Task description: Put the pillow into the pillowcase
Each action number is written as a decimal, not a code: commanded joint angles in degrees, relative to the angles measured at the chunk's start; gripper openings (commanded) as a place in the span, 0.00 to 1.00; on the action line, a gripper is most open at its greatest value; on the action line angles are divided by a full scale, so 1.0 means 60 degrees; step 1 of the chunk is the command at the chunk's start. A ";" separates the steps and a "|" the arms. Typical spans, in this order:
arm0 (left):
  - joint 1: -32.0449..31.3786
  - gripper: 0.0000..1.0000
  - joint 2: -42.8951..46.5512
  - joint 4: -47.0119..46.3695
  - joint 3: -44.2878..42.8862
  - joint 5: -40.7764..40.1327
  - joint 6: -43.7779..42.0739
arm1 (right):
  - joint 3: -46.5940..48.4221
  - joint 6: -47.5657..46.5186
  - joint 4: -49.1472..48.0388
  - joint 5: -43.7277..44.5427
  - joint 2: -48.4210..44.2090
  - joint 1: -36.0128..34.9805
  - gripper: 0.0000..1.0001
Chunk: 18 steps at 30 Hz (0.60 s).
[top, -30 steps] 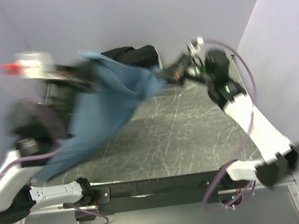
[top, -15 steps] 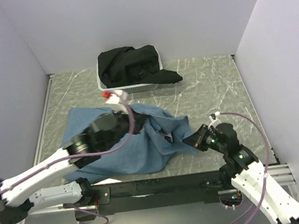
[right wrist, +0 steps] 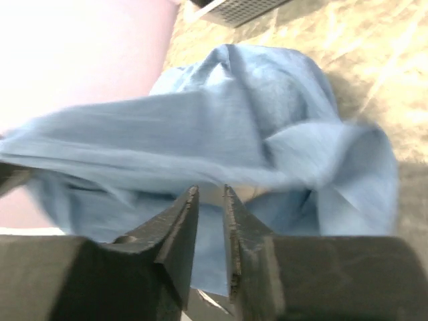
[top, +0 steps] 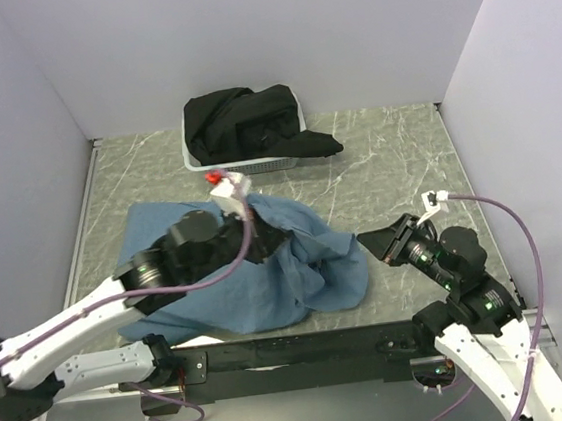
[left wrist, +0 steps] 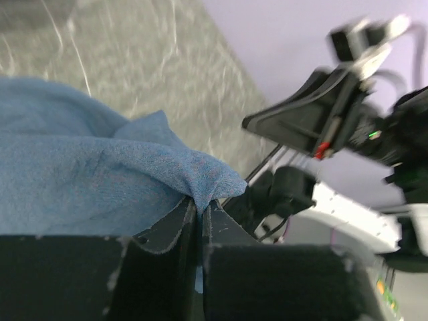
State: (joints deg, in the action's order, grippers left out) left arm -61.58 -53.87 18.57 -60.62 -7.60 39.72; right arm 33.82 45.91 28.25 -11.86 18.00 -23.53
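The slate-blue pillowcase (top: 268,277) lies crumpled on the table's left-centre; it also shows in the right wrist view (right wrist: 234,127). My left gripper (top: 269,244) reaches over it and is shut on a pinched fold of the pillowcase (left wrist: 200,177), the jaws pressed together at the fold (left wrist: 200,206). My right gripper (top: 377,241) hovers just right of the fabric's right edge. In the right wrist view its jaws (right wrist: 210,194) stand a narrow gap apart with nothing between them. The pillow is out of view.
A white basket (top: 195,161) holding a black cloth (top: 251,118) stands at the back centre. Lilac walls close in the left, back and right sides. Bare marbled table surface (top: 396,158) lies right of the pillowcase.
The pillowcase, held stretched aloft between both grippers a second ago, has come down onto the table. My right gripper has let go of it and drawn back to the right.
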 commanded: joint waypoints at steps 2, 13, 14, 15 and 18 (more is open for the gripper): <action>0.0025 0.09 -0.0777 -0.0619 0.0026 0.0929 0.0263 | -0.0596 -0.0533 -0.0781 -0.0689 0.0238 -0.0486 0.25; 0.0039 0.09 -0.1305 -0.0927 0.0435 0.1178 0.0967 | -0.3235 0.0639 -0.2935 -0.1027 -0.0350 -0.1877 0.18; 0.0025 0.08 -0.1320 -0.0927 0.0450 0.1309 0.0996 | -0.3264 0.0668 -0.3269 -0.1027 -0.0218 -0.2010 0.18; 0.0039 0.08 -0.1320 -0.0898 0.0465 0.1324 0.1083 | -0.3351 0.0799 -0.3490 -0.1012 0.0073 -0.2171 0.18; 0.0039 0.08 -0.1233 -0.0970 0.0596 0.1442 0.1201 | -0.3673 0.1165 -0.4574 -0.1114 0.0790 -0.2669 0.20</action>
State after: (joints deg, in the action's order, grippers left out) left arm -61.56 -61.80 15.77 -57.67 -0.95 44.86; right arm 13.61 49.87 13.47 -17.65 18.26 -36.58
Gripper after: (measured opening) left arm 0.087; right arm 0.193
